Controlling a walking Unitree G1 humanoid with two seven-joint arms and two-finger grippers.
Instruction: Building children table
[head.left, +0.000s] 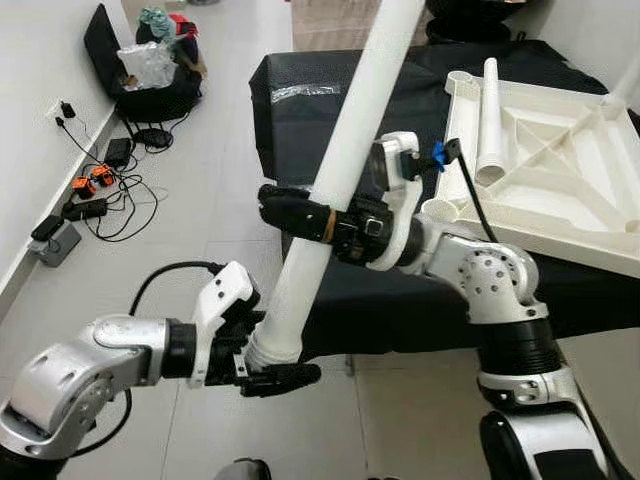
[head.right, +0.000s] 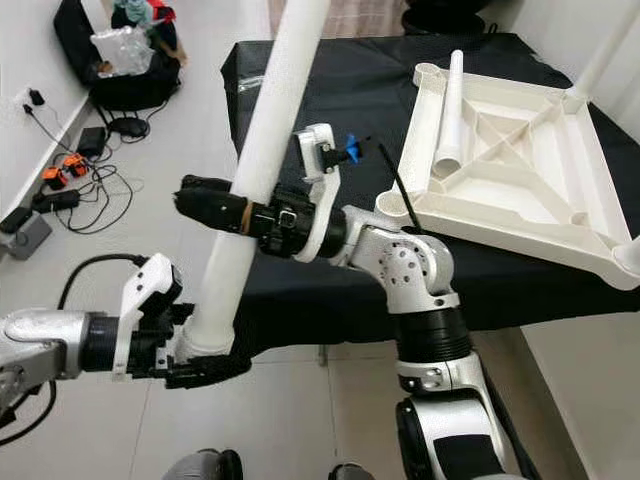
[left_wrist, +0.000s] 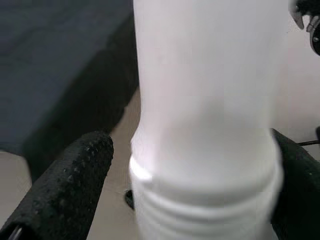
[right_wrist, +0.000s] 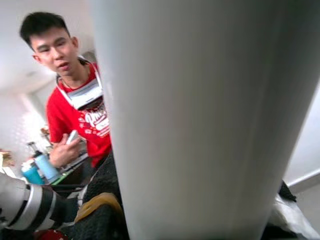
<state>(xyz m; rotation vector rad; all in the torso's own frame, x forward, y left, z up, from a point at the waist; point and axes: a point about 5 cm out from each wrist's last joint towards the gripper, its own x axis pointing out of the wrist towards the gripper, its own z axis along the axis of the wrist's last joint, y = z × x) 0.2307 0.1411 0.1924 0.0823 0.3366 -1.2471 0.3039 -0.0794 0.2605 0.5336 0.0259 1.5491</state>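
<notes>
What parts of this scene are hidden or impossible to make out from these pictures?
- White table leg: its upper end is cut off by the top edge in both eye views.
- Right gripper: its fingers cross in front of the leg, covering part of it.
- Upturned tabletop: its right side runs off the frame.
- Left wrist view: the close leg is blurred and blocks what lies behind.
- Small floor gadgets: too small to identify.

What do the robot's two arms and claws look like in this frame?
Both arms are silver metal with black joint rings. The left arm has a white wrist housing and a looping black cable. The right arm has a white wrist bracket, a blue clip and a thin black cable. Each claw, left and right, has long black textured fingers.
</notes>
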